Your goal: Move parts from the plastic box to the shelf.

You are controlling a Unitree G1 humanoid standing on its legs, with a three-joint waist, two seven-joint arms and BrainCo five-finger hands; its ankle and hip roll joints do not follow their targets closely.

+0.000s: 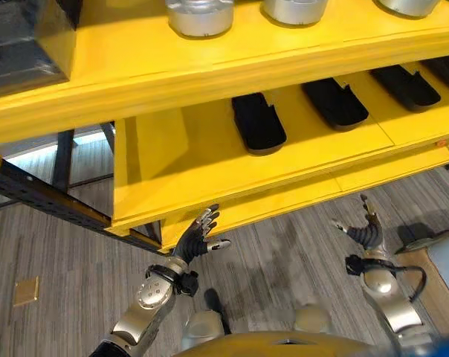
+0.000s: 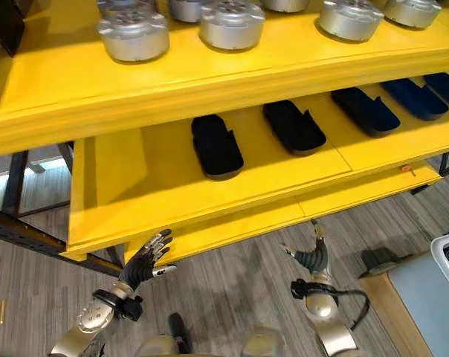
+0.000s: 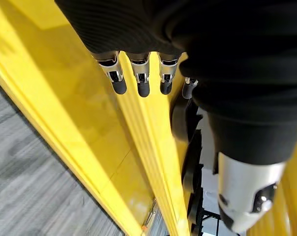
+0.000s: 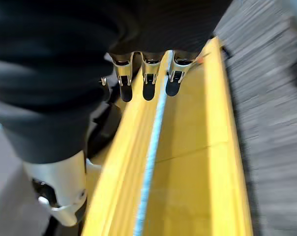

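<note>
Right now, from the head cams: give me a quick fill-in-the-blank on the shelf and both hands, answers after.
1. The shelf is painted ____.
2. The black trays lie on the ____ level, below the silver round parts.
3. The left hand and the right hand each hold ____, fingers relaxed.
4. Both hands hang over the grey ____.

Missing words: yellow; lower; nothing; floor
</note>
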